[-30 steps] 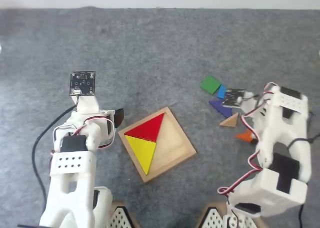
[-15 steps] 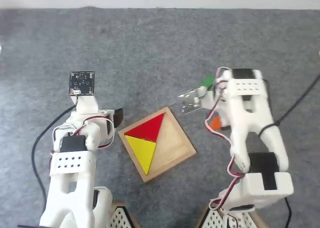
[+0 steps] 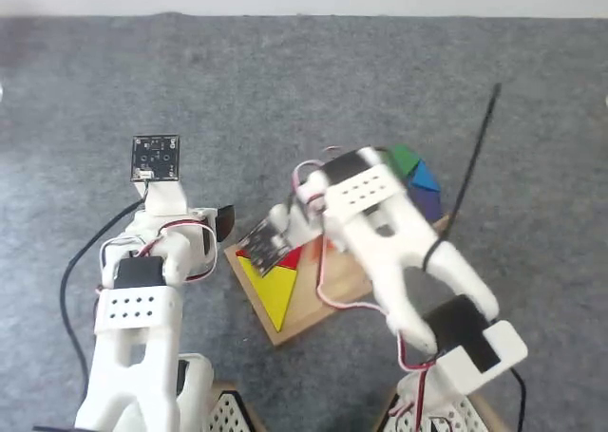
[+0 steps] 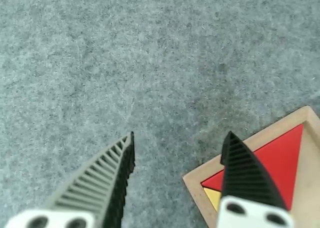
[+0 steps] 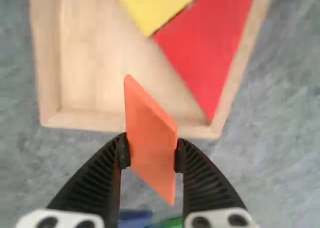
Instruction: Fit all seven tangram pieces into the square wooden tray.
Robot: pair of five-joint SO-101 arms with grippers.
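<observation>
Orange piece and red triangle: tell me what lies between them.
Only the bare wooden floor of the tray lies between the orange piece and the red triangle, in the right wrist view.

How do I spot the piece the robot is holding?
Find the square wooden tray on the grey mat. Over its rim, the right end effector pinches a piece. It alone is orange; the tray holds a red triangle and a yellow triangle.

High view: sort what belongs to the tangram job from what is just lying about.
Job in hand:
wooden tray
red triangle and yellow triangle, both in the tray
orange piece, held in the right tool at the tray's edge
green piece, blue piece and purple piece, on the mat

Not in use:
grey mat
left tool, open beside the tray
</observation>
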